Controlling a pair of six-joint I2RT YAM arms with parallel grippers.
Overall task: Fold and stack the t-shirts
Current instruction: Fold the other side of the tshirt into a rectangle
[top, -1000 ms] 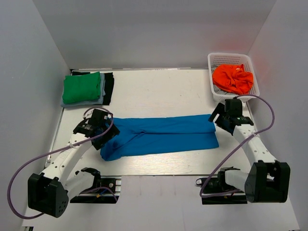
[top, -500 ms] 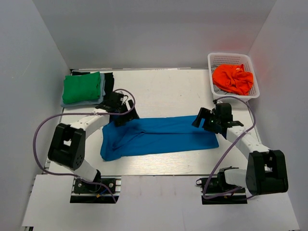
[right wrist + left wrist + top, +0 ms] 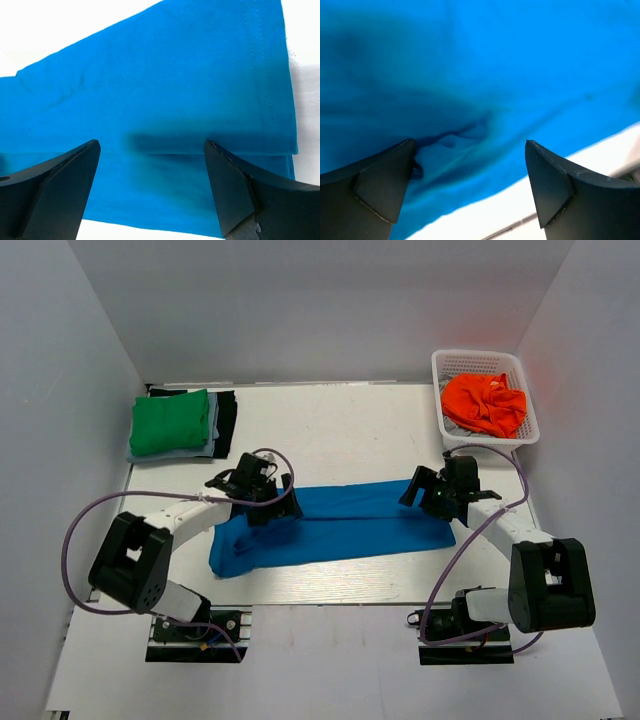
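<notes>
A bright blue t-shirt [image 3: 340,525] lies folded into a long strip across the middle of the table. My left gripper [image 3: 283,508] hovers open over its crumpled left part; in the left wrist view the blue shirt [image 3: 485,60] fills most of the frame and the left gripper [image 3: 470,143] holds nothing. My right gripper [image 3: 418,490] stands open above the shirt's right end, and the right wrist view shows the blue shirt [image 3: 165,75] flat beneath the right gripper [image 3: 151,143]. A folded green t-shirt [image 3: 170,422] tops a stack of darker ones [image 3: 228,422] at the back left.
A white mesh basket [image 3: 437,365] at the back right holds a crumpled orange t-shirt [image 3: 485,403]. White walls enclose the table [image 3: 340,430] on three sides. Purple cables loop from both arms.
The left arm has swung in from the shirt's left end to over its upper left part. The right gripper has moved left onto the shirt's right end. Both stayed open.
</notes>
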